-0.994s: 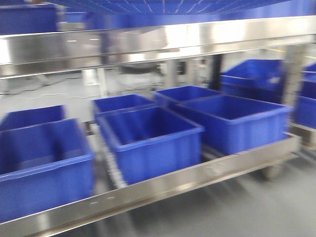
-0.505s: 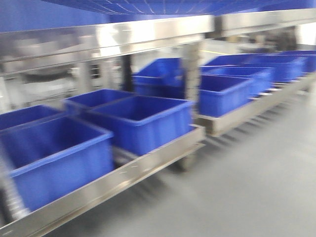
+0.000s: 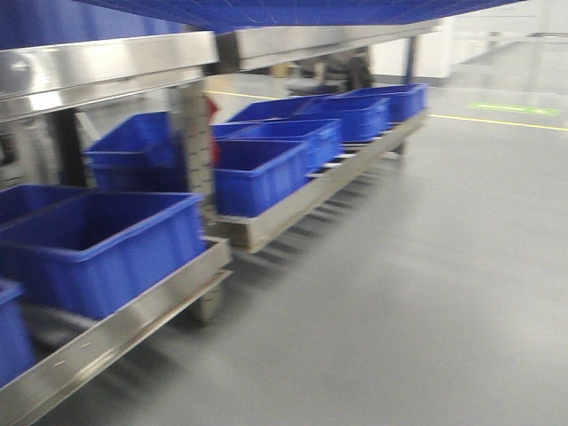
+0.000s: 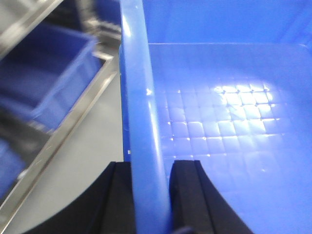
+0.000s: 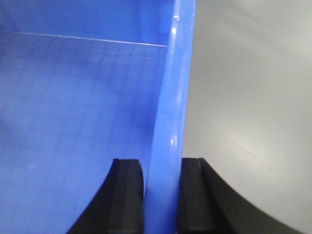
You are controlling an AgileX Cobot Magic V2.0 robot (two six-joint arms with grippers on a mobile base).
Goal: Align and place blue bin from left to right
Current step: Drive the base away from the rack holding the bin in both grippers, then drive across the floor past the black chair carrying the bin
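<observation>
The blue bin (image 3: 293,11) is held up off the ground; only its grid-patterned underside shows along the top edge of the front view. In the left wrist view my left gripper (image 4: 148,168) is shut on the bin's left rim (image 4: 139,97), one black finger outside the wall and one inside over the gridded floor. On the right wrist view my right gripper (image 5: 162,168) is shut on the opposite rim (image 5: 173,97), with the bin's inside to its left and grey floor to its right.
A steel rack (image 3: 133,311) at the left carries smaller blue bins (image 3: 98,244). A second rack (image 3: 302,200) beyond it holds several more (image 3: 293,142). Grey floor (image 3: 417,293) spreads to the right, crossed by a yellow line (image 3: 497,122).
The front view has swung to the right: the racks and their bins slid to the left of the frame and floor now fills the right. The bin stays overhead.
</observation>
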